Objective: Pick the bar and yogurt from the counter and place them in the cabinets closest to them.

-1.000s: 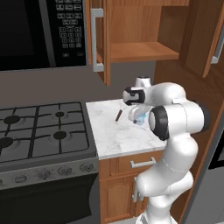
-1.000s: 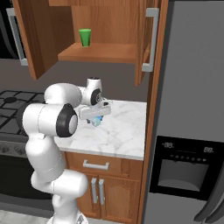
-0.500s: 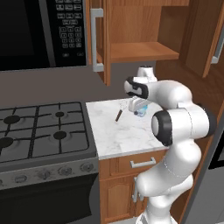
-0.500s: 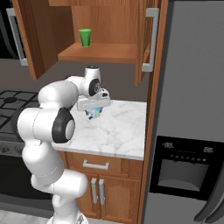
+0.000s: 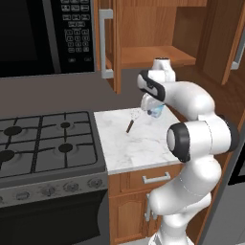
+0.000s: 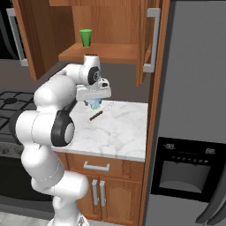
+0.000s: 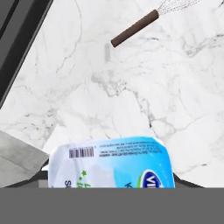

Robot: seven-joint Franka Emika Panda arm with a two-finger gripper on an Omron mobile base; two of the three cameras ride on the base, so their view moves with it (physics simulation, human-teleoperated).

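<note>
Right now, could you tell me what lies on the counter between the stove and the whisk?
Only bare white marble counter lies between the stove and the whisk; the left base view shows that stretch.

A home kitchen: gas stove [image 5: 45, 143], microwave [image 5: 45, 33], marble counter [image 6: 117, 132], fridge [image 6: 194, 110].

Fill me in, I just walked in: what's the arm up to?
The gripper holds the yogurt, a pale blue cup, lifted clear of the counter. Above it the cabinet stands open, with a green cup on its shelf. A whisk with a brown handle lies on the marble below. The yogurt is not yet on the shelf.
</note>
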